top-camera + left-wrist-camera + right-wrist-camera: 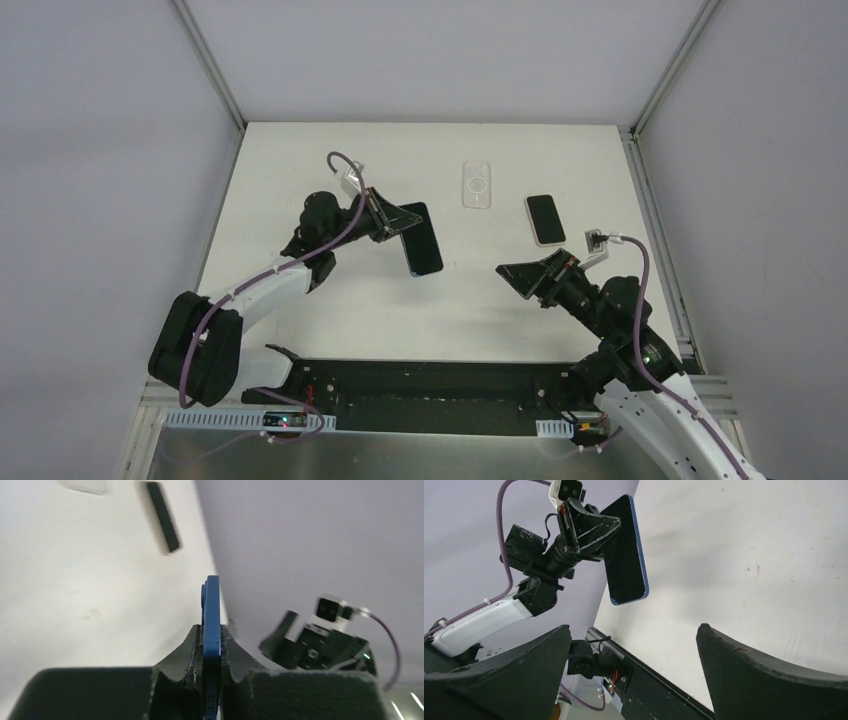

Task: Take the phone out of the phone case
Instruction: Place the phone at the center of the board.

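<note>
In left hand (398, 222), blue phone (424, 242); clear case (477, 185) apart.

We are looking down from behind onto the whole table (470, 310). Our left wrist camera is peering close along the phone (212, 615); the right one is facing that phone from farther off.

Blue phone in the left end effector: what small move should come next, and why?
Probably carry the blue phone to the left side of the table and lower it to set it down. The left end effector is shut on one end and holds it above the table, while the right one is open, empty and apart from it.
</note>
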